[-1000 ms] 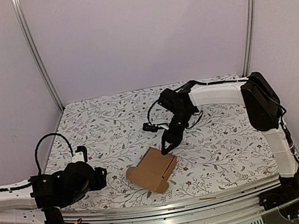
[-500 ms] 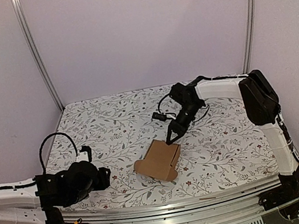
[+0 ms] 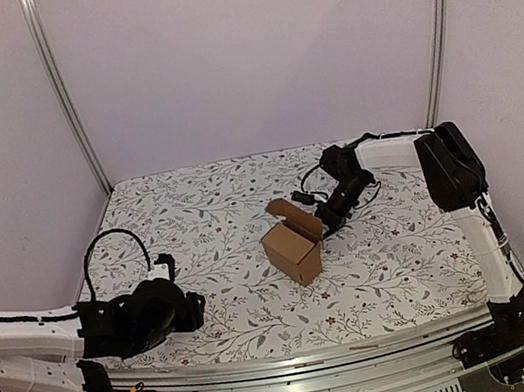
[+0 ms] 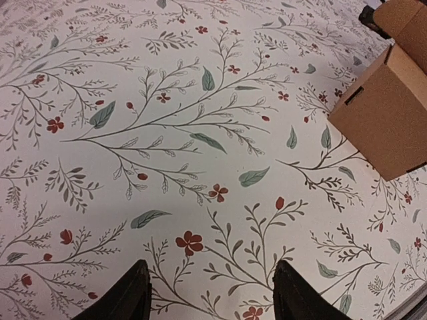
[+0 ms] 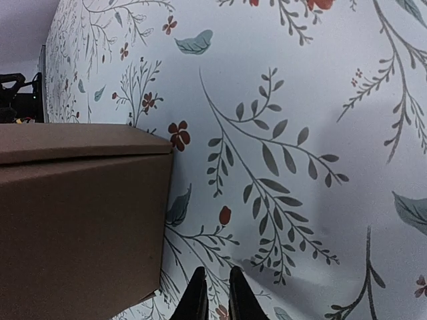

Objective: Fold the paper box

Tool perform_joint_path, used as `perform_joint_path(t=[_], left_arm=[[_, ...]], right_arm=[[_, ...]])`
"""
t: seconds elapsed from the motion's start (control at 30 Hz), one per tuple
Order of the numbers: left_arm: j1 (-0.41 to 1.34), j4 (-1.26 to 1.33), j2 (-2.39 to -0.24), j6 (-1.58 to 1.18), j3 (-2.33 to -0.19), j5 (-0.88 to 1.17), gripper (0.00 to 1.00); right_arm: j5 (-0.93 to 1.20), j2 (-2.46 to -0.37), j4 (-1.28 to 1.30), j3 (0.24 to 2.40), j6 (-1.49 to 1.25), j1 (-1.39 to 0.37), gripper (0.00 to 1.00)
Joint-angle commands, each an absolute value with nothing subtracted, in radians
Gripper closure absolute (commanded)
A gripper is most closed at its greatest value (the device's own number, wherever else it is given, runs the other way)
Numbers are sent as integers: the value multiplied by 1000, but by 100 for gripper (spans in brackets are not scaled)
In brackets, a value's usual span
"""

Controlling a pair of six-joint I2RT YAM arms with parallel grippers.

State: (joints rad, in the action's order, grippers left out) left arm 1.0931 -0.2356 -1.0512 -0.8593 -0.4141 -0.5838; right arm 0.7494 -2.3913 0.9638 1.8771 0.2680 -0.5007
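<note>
1 table (image 3: 183, 210), floral cover. 1 box (image 3: 292, 249), mid-table: it stands as a near-cube with no clear long axis, one corner toward the arm bases, top flap raised at the far side. 2 tools: your left tool (image 4: 210, 303) is spread wide, empty and well apart from the box. Your right tool (image 5: 213, 297) is all but pressed together, pinching nothing, just beside the box.

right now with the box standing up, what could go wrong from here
1. The box stands loose on the table with its top flap open. The right hand is beside it, fingers nearly together and gripping nothing, so a push on the flap may slide or tip the box instead of closing it.
2. The left hand is open and well apart from the box, so nothing braces it.
</note>
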Motion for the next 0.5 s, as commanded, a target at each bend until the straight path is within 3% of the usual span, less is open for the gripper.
perform_joint_path(t=[0.0, 0.27, 0.47], left_arm=[[1089, -164, -1109, -834, -436, -556, 38], [1052, -38, -1324, -641, -575, -518, 32], [893, 33, -1473, -450, -767, -282, 28]], right_arm=[[728, -2401, 978, 1881, 265, -507, 86], [727, -2394, 978, 1863, 267, -495, 82], [690, -2329, 973, 1826, 284, -488, 79]])
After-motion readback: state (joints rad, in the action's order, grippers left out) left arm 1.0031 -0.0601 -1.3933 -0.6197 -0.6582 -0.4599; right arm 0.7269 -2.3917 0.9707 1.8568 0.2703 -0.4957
